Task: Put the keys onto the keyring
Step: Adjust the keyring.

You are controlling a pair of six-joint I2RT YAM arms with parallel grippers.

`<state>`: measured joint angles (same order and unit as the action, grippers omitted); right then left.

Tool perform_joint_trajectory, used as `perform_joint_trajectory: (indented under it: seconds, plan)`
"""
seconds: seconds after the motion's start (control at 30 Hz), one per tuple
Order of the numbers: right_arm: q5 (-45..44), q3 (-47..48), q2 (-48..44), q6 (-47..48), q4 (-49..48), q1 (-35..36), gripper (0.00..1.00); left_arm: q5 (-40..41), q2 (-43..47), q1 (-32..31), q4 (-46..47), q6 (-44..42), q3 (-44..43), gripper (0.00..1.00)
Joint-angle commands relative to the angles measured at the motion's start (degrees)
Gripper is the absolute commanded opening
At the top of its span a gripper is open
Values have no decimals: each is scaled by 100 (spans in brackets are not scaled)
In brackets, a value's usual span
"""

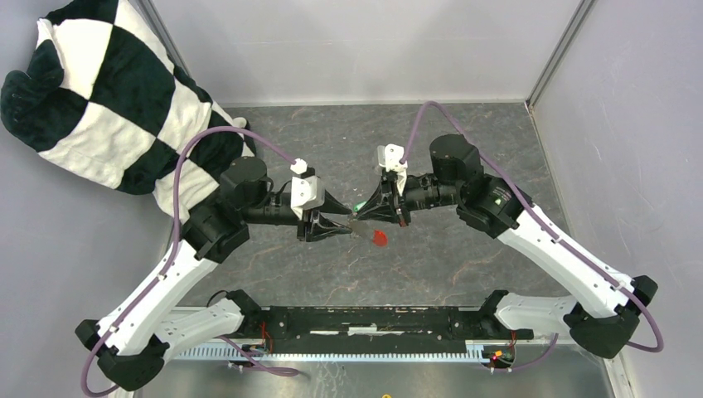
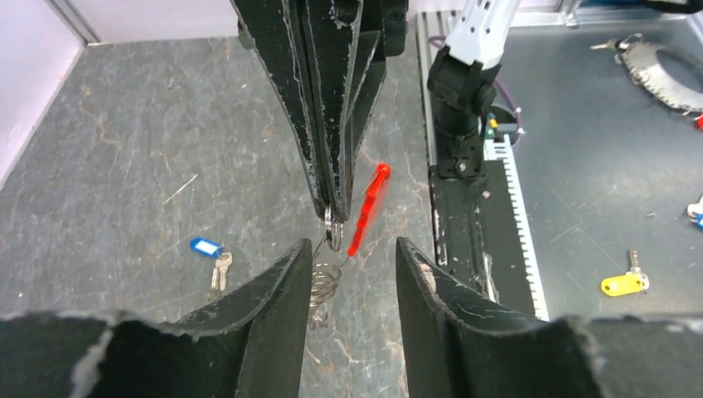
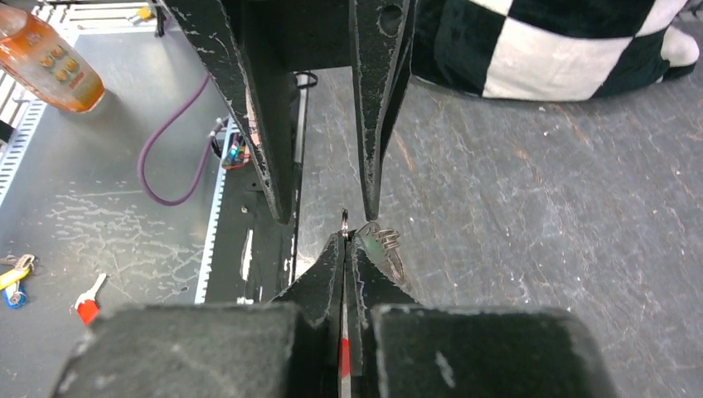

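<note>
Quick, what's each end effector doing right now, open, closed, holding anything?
Left end effector: open, gripping nothing.
Right end effector: closed on the keyring.

Overhead camera looks down; wrist cameras (close, opposed) share the keyring [image 2: 332, 236].

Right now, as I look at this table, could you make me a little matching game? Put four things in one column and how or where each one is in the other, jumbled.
Things:
1. left jaws
2. right jaws
3. blue key
4. red tag

States:
A. hanging in the air
B. lying flat on the table
C. pressed shut on the keyring
D. standing apart

Pairs: 1-D, 2-C, 3-B, 4-A
</note>
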<state>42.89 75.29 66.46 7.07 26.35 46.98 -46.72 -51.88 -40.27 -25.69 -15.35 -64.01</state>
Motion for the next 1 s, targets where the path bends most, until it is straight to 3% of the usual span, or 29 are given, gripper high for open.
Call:
perform_joint_trajectory:
  seconds: [0.0, 0.3, 0.37, 0.5, 0.57, 0.67, 0.77, 0.97]
  plan:
    - [-312, 429, 116, 309, 419, 78, 1, 340, -112, -7, -611, -707, -341, 47]
    - [-1442, 954, 621, 526, 1077, 659, 0, 675, -254, -7, -853, -1207, -376, 43]
    - [-1552, 992, 666, 527, 1102, 762, 0, 597, -256, -8, -890, -1238, -369, 36]
    - [-1640, 1031, 690, 499, 1072, 880, 1, 425, -359, -12, -1210, -1436, -433, 13]
    - [-1716, 1032, 686, 490, 1069, 894, 0, 383, -403, -12, -1405, -1548, -492, 11]
    - [-1813, 1023, 690, 488, 1088, 912, 0, 434, -398, -16, -1533, -1628, -531, 13]
    - [-1880, 1006, 685, 481, 1108, 916, 1, 563, -362, -16, -1536, -1629, -552, 31]
    - [-1963, 757, 530, 313, 789, 923, 0, 1021, -208, -16, -1304, -1377, -531, 37]
